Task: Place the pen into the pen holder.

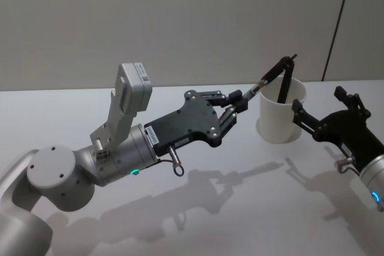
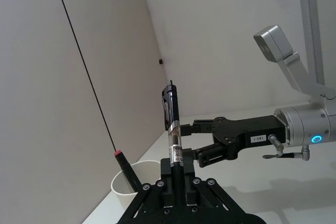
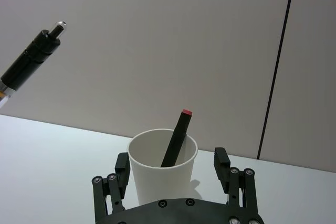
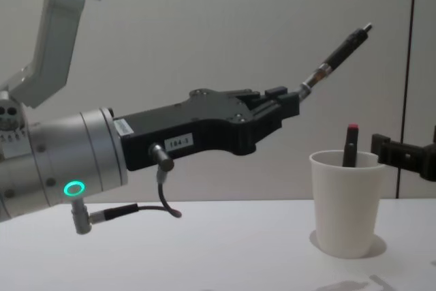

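Black pen point(image 4: 335, 56), clear mid-barrel, in left pincer point(image 4: 289, 103) near white pen holder point(image 4: 344, 202)

White table point(image 1: 240, 214) with pen holder point(image 1: 281, 118) upright.

The wall of the pen holder point(image 4: 346, 202) hides the lower part of the red-capped marker point(image 4: 351, 142) from us, and the fingers of the left gripper point(image 4: 291, 102) bury the near end of the pen point(image 4: 337, 51). The chest view's right edge cuts off most of the right gripper point(image 1: 319, 102), and the print on the pen's label is too small for us to read.
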`<action>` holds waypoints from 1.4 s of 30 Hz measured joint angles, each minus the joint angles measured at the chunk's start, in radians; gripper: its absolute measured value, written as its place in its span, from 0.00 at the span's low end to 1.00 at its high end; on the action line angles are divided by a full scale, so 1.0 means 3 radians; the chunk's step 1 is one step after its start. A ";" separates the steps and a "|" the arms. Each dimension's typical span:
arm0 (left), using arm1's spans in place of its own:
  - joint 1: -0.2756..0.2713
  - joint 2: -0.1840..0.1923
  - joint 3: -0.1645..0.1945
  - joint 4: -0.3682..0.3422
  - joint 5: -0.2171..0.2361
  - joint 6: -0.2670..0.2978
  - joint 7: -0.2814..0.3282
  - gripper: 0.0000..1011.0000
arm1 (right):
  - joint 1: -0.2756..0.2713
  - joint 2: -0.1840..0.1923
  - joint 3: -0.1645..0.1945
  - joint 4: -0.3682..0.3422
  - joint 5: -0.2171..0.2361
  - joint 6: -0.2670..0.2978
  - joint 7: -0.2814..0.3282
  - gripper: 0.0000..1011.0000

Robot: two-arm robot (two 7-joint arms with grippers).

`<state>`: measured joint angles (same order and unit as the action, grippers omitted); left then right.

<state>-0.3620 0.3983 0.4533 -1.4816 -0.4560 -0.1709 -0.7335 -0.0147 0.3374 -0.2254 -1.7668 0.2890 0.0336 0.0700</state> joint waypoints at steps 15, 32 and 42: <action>-0.0009 -0.0011 0.0010 0.0013 0.0013 0.0007 -0.0030 0.12 | -0.0083 0.0044 0.0041 -0.0086 0.0426 -0.0049 0.0294 0.99; -0.0013 -0.0015 0.0013 0.0019 0.0017 0.0007 -0.0040 0.12 | -0.0334 0.0215 0.0153 -0.0338 0.1396 -0.0040 0.0774 0.99; -0.0013 -0.0015 0.0013 0.0019 0.0016 0.0007 -0.0042 0.12 | -0.0439 0.0324 0.0230 -0.0443 0.2036 0.0039 0.1089 0.99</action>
<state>-0.3659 0.3937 0.4572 -1.4759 -0.4511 -0.1688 -0.7460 -0.1464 0.4347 -0.1563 -1.8998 0.8999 0.0454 0.3966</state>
